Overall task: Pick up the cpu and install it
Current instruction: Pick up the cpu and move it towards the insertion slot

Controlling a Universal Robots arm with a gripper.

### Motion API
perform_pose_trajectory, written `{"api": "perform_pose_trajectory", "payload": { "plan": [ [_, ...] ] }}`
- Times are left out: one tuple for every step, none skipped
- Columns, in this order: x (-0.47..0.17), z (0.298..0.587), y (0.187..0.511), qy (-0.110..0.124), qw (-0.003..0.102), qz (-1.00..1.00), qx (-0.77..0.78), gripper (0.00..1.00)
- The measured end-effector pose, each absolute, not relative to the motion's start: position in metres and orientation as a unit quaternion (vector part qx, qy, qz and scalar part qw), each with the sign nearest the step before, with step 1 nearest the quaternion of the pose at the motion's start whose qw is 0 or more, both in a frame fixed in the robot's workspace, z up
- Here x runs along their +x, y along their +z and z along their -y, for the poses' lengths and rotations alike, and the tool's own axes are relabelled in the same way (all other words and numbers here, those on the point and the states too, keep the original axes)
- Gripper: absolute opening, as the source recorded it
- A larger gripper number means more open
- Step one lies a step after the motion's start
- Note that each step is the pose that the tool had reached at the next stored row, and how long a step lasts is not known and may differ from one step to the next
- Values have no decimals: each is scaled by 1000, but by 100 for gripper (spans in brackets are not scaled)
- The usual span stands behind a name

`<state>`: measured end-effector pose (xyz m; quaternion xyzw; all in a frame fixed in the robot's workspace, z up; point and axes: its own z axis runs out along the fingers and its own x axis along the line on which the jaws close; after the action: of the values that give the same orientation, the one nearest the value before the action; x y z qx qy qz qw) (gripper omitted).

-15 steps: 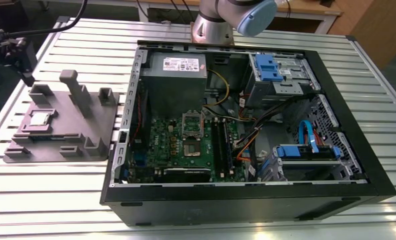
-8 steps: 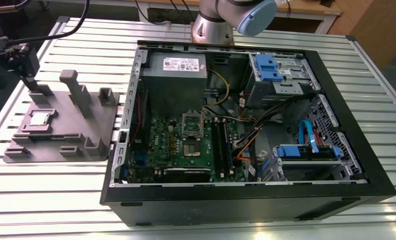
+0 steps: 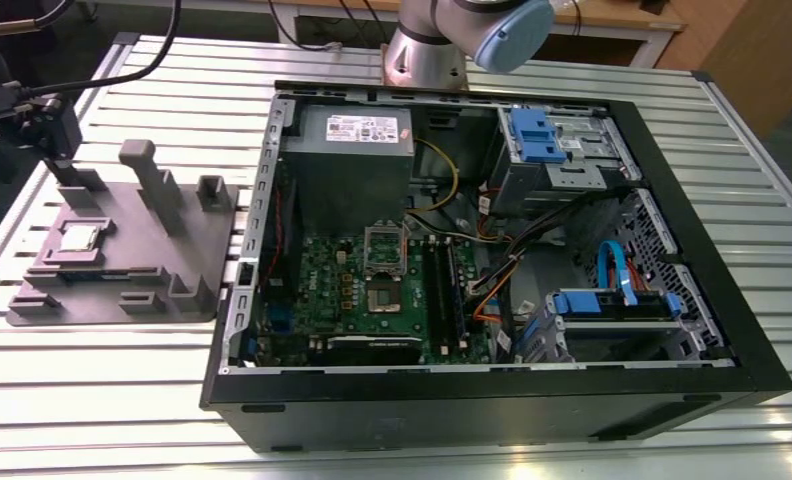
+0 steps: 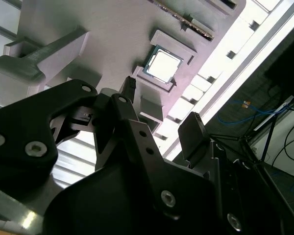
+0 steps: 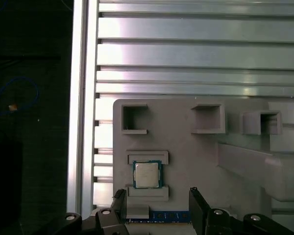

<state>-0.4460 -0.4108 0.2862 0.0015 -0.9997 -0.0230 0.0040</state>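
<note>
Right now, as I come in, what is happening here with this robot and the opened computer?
A robot arm is working at a table beside an open computer case. The chip lies flat in its slot on a grey holder, to the exterior view's left of the case. The gripper hangs just above the holder, close to the chip, with its fingers open and holding nothing. The chip is not yet picked up.

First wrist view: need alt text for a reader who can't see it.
A cpu lies flat in a shallow recess of a grey holder plate, with the gripper open close by and not touching it. The plate rests on a slatted metal table.
</note>
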Motion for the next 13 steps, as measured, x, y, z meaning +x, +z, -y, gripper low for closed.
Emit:
{"api": "perform_pose_trajectory", "payload": {
  "plan": [
    [-446, 411, 286, -23, 4, 1000, 1, 62],
    [-446, 411, 286, -23, 4, 1000, 1, 62],
    [-446, 411, 286, -23, 4, 1000, 1, 62],
    [-446, 411, 286, -23, 4, 1000, 1, 62],
    [-446, 411, 286, -23, 4, 1000, 1, 62],
    [-446, 411, 286, -23, 4, 1000, 1, 62],
    [-446, 411, 286, -23, 4, 1000, 1, 62],
    [-446, 411, 286, -23, 4, 1000, 1, 62],
    [-446, 411, 286, -23, 4, 1000, 1, 62],
    [-446, 411, 285, -23, 4, 1000, 1, 62],
    [-446, 411, 285, -23, 4, 1000, 1, 62],
    [-446, 411, 284, -23, 5, 1000, 1, 62],
    [-446, 411, 283, -23, 5, 1000, 2, 62]
  ]
}}
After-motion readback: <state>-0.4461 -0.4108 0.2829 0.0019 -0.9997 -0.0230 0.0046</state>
